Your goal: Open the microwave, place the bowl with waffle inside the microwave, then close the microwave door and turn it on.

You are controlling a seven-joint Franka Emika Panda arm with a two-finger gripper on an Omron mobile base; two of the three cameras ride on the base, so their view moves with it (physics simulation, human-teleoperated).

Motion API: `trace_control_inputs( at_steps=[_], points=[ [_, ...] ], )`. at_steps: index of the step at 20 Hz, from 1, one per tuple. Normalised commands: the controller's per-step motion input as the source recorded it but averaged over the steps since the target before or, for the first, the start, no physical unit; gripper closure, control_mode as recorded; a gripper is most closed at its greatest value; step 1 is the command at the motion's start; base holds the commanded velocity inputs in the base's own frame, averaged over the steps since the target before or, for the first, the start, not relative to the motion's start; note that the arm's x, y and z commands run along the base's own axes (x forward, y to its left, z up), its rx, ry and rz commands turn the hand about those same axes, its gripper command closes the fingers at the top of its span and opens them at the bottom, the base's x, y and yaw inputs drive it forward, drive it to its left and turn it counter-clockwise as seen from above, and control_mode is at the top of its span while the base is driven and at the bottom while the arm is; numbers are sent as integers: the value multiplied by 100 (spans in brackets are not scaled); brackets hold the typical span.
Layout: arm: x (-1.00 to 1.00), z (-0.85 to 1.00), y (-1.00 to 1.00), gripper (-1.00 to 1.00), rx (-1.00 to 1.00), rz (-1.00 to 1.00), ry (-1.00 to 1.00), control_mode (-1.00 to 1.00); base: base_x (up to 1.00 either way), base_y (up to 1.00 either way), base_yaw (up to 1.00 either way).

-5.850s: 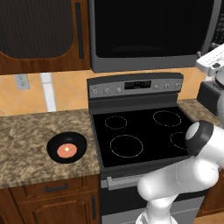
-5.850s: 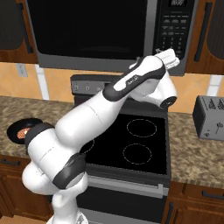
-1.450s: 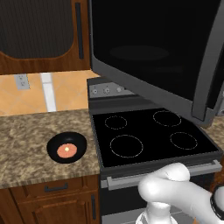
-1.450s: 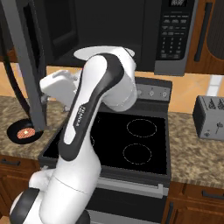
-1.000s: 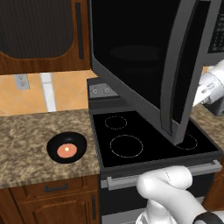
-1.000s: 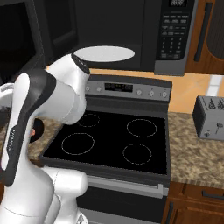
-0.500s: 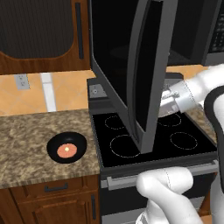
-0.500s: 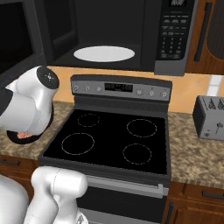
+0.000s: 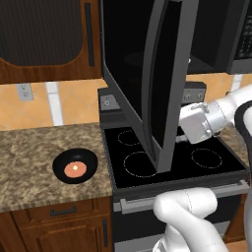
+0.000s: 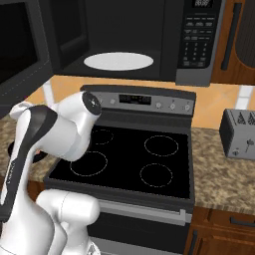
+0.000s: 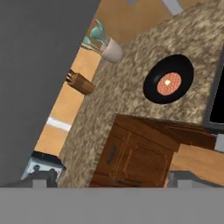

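Note:
The microwave (image 10: pixel 124 35) hangs above the stove, its cavity exposed with a white turntable (image 10: pixel 118 61) inside. The microwave door (image 9: pixel 165 83) stands swung wide out to the left, edge-on in the left base view. My gripper (image 9: pixel 179 140) sits just right of the door's lower edge, over the stove; in the hand view its fingertips (image 11: pixel 43 176) are far apart and open, with nothing between them. The black bowl (image 9: pixel 75 166) rests on the granite counter left of the stove, holding the orange-pink waffle (image 9: pixel 74 170). The hand view also catches the bowl (image 11: pixel 153 89) and waffle (image 11: pixel 169 83).
A black-topped stove (image 10: pixel 130 162) lies below the microwave. A grey toaster (image 10: pixel 240 133) stands on the right counter. The hand view shows a utensil holder (image 11: pixel 110 49), a knife block (image 11: pixel 81 82) and wooden cabinet fronts (image 11: pixel 133 153) under the counter (image 9: pixel 29 162).
The microwave door has swung from shut to wide open toward the left. My hand followed it leftward and lower, ending beside the door's lower edge.

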Motion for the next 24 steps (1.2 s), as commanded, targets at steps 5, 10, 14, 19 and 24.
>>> trace_control_inputs(
  at_steps=[5,10,14,19,24],
  points=[
    [100,-100,37,-100,0,-3,22,-100,0,0,0],
    [97,-92,97,-100,0,-10,19,-100,0,0,0],
    [64,-63,86,-100,0,-2,16,-100,0,0,0],
    [29,-47,24,-100,12,0,11,-100,0,0,0],
    [33,-36,37,-100,0,0,5,-100,0,0,0]
  ],
)
